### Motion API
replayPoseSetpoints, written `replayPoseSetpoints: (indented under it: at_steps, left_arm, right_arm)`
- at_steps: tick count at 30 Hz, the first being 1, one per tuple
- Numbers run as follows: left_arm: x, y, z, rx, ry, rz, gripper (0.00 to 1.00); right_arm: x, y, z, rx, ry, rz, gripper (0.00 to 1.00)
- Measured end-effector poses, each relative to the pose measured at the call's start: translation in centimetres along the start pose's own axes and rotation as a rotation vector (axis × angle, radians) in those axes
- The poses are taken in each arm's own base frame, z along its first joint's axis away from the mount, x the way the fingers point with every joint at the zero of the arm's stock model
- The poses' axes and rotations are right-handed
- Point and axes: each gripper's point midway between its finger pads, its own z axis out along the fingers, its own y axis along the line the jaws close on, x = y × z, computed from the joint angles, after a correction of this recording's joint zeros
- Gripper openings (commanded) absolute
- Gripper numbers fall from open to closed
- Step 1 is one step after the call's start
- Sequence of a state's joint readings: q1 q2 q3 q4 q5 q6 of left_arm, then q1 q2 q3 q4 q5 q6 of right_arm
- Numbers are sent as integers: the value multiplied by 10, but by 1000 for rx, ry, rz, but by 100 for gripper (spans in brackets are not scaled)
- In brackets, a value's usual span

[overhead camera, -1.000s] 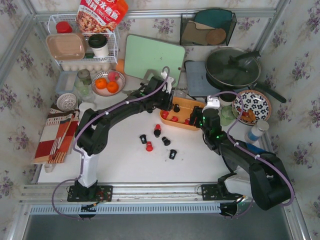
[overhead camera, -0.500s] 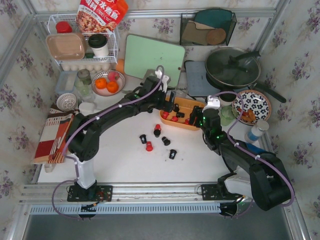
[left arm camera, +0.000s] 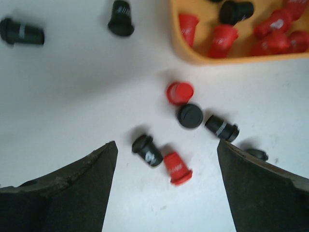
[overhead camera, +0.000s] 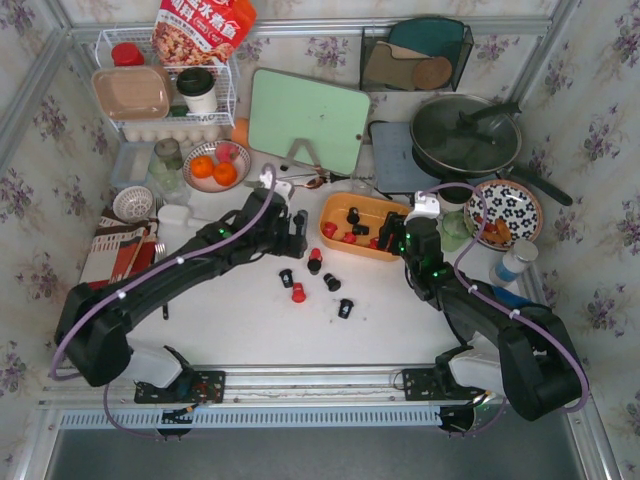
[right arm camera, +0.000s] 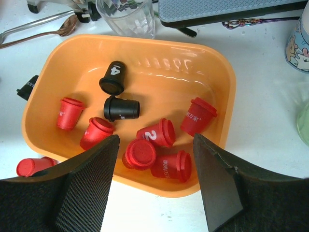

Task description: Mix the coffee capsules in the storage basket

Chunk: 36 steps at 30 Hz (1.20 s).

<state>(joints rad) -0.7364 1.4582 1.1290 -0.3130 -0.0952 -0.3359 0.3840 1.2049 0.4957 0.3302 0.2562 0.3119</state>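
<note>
Closest to the arm bases, a scatter of small tapered red and black plastic coffee capsules lies loose on the white table, outside where the task wants them. My left gripper hangs well above that scatter, fingers spread wide with nothing between them. A black capsule and a red one lie side by side under the gap. I read that as a pick being lined up, with the wide spread there to clear both pods on the way down. The 2 sit so close that closing on 1 may nudge the other.

Just beyond, to the right of the loose pods, sits the shallow orange plastic storage basket with rounded corners. In it I count 6 red capsules and 2 black, with the reds bunched toward the near wall, so the colours look hardly mixed. 1 more red lies on the table just beside the basket's corner. My right gripper hovers over the near rim, likewise open and empty, probably placed to stir or to steady the basket.

Farther back, a clear drinking glass stands just behind the basket, and a mint-green cutting board stands well beyond it.
</note>
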Motion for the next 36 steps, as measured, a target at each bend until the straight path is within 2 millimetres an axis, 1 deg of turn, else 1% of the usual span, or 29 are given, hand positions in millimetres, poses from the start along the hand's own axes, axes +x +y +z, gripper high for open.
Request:
replayPoseSetpoints:
  at_steps: [2,4,5,11,15,17,23,28,29,31,33,35,36]
  left_arm:
    - [13,7,-11,-31,19,-34,84]
    - [24,13,-20,-63,33,-68,96]
    - [30,16,-21,-81,40,-83,100]
    - [74,28,-20,-154,133,-156,100]
    - [92,31,-18,-173,162,-208,100]
    - [94,31,-17,-173,159,-228,100]
    - [91,29,-13,-179,129,-305,100]
    - [107,43,-11,-265,134,-385,100]
    - [106,44,-11,-279,134,-394,100]
    - [97,42,-7,-303,132,-397,100]
    - [87,38,1,-327,131,-394,98]
    - [87,36,7,-356,148,-379,93]
    - [89,35,9,-369,158,-374,92]
  right_arm:
    - [0,0,0,-2,1,1,70]
    - [1,1,0,-5,2,3,70]
    - [1,2,0,-9,4,3,70]
    - [1,2,0,-12,5,4,70]
    - [1,3,0,-15,6,5,70]
    - [1,3,0,-15,6,12,70]
    - [-2,4,-2,-19,-4,19,70]
    - [-4,4,-4,-22,-11,24,70]
    - [-4,5,-4,-23,-12,24,70]
    - [-5,5,-4,-24,-14,24,70]
    - [-4,5,-4,-26,-12,24,70]
    - [-4,5,-4,-27,-12,25,70]
    - [-4,5,-4,-27,-11,24,70]
